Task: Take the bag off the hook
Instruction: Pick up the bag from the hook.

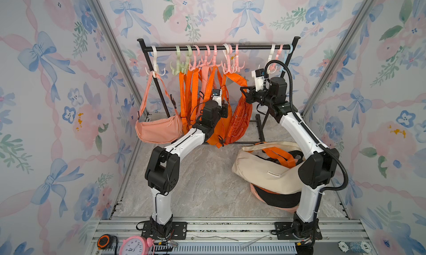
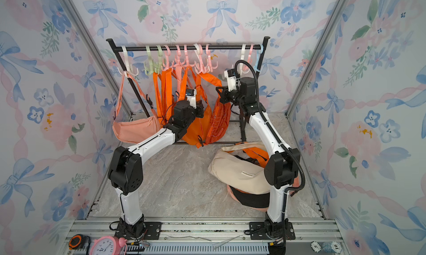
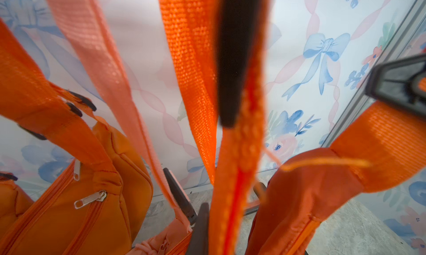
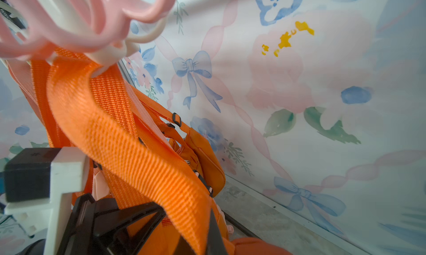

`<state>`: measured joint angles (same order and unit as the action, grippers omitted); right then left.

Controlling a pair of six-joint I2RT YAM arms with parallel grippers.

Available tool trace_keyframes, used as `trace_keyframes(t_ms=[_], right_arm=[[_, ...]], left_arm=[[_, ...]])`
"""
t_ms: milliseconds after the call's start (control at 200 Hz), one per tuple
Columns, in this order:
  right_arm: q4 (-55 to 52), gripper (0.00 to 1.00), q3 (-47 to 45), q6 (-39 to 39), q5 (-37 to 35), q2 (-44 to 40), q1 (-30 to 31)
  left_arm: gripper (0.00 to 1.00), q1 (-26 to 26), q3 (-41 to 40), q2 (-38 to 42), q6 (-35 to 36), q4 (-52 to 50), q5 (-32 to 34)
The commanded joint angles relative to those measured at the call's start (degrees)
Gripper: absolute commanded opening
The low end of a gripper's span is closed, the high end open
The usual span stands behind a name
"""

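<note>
Orange strap [image 4: 129,150] lies pinched between right fingers [image 4: 87,214], under white hook [image 4: 108,51].

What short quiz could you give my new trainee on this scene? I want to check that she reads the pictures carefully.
1. True or false: the peach bag hangs from a white hook.
2. The right gripper is shut on: A a pink hook, B an orange strap, C the cream bag.
3. Where does the cream bag lie?
Key: 1 true. 2 B. 3 On other bags on the tabletop, not hung.
</note>
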<state>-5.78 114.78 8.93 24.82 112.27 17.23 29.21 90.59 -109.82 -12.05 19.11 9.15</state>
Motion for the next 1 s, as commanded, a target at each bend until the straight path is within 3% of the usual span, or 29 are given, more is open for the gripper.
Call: trace_keyframes(t_ms=[0,380,615,755,995], right_arm=[[0.2,0.0,-2.6,-1.1,-0.9,-2.5,-1.2],[-1.8,0.0,-4.1,-0.2,-0.5,-4.3,-4.9],[-1.6,0.0,1.3,2.2,1.8,-0.2,-3.9],[-2.3,0.0,6.3,4.0,2.2,3.4,-3.5],[-3.1,0.0,11.3,6.5,3.0,5.2,-3.7]], left_arm=[[0.0,-0.1,-1.9,4.4,-0.1,0.5,-0.7],[0.0,1.7,-4.4,14.7,1.8,0.6,-1.1],[0.0,1.7,-1.0,17.5,5.2,-0.2,0.0],[0.0,0.9,6.1,15.9,7.9,-3.7,0.2],[0.0,-2.9,28.1,6.3,6.6,-15.0,-3.9]])
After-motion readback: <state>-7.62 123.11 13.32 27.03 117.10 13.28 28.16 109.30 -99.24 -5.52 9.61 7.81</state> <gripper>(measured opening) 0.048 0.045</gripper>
